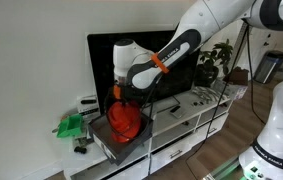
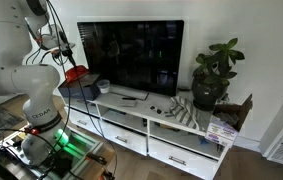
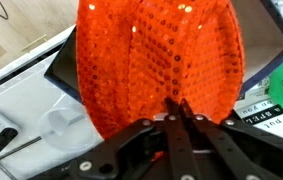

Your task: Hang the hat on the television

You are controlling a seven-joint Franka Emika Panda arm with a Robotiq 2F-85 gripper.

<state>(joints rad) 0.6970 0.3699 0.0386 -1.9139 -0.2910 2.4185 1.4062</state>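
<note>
One orange-red hat (image 3: 161,60), domed, soft and covered in glittering sequins, hangs pinched in the closed gripper (image 3: 178,108) above an end edge of the white counter (image 2: 131,112), beside the glossy black television (image 2: 131,55).

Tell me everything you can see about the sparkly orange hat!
The hat is bright red-orange and covered all over in tiny shiny sequins. It looks like soft, floppy fabric. The gripper has its fingers pinched shut on one edge, so the hat dangles from it in the air. In an exterior view it hangs close beside the lower corner of the television, above the end of the white cabinet. It is not on the television yet.
</note>
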